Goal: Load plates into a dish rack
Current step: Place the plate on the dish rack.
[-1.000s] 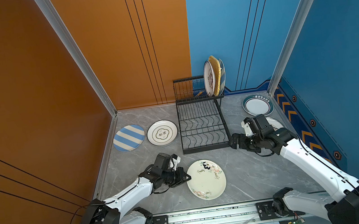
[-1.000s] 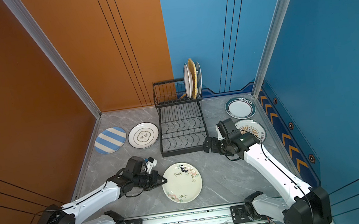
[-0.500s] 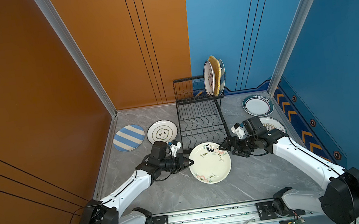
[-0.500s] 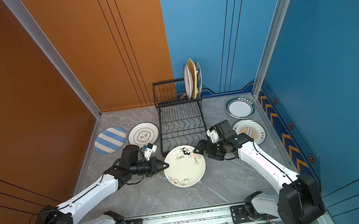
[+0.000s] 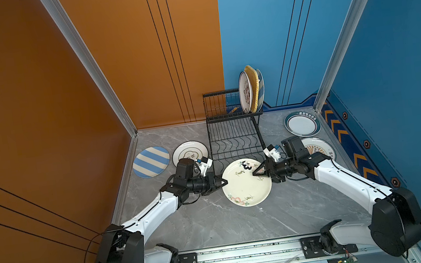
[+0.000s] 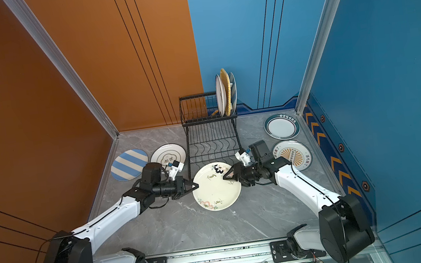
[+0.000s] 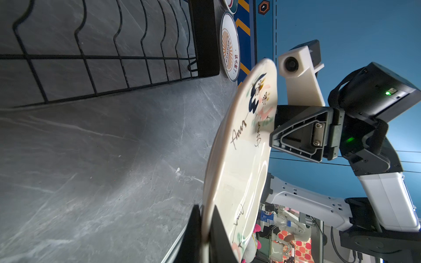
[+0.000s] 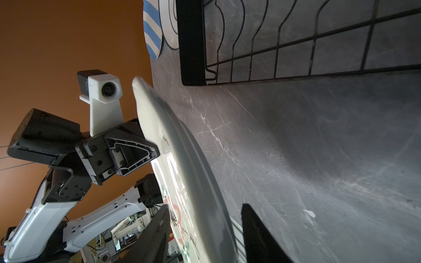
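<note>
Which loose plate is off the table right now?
The cream floral plate before the dish rack: the left gripper pinches its rim, the right gripper straddles the opposite rim. The striped, clover-print, teal-rimmed and sunburst plates lie flat.

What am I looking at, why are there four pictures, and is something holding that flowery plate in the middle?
Two white robot arms stand at the table's near edge, each ending in a two-fingered clamp called a gripper. Two pictures look down from one overhead camera head; two come from small cameras on the arms' wrists. On the grey table stands a black wire dish rack with three plates upright in its upper tier. Lying flat are a striped plate, a white printed plate, a teal-rimmed plate and a sunburst plate. The left gripper is shut on the flowery plate's rim, holding it tilted above the table. The right gripper is open, its jaws either side of the opposite rim, not yet clamped.
</note>
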`<state>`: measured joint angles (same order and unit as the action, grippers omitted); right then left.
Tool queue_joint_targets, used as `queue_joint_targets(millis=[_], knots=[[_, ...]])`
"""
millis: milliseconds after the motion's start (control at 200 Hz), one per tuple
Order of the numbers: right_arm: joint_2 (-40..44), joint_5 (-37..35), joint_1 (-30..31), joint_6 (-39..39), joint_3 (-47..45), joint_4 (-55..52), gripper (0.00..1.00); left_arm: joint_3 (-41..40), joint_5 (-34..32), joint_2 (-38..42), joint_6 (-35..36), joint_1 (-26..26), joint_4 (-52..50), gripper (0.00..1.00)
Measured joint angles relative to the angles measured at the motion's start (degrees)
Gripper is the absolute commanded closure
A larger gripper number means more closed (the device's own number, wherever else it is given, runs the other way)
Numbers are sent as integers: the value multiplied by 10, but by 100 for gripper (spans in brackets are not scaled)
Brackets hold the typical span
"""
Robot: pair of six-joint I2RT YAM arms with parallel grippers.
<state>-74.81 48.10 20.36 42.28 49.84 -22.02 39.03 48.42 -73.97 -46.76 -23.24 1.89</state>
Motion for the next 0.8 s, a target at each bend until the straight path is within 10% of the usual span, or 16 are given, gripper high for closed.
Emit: queue_joint_targets(millis=[355, 581, 801], knots=[[-11, 20, 3, -7, 2, 33, 100, 5, 25, -10, -28, 26, 5, 100], [-11, -14, 12, -4, 28, 0, 100, 12, 28, -12, -10, 34, 13, 42], [-11, -155, 32, -40, 140, -134, 100, 74, -11, -11, 55, 54, -69, 18]])
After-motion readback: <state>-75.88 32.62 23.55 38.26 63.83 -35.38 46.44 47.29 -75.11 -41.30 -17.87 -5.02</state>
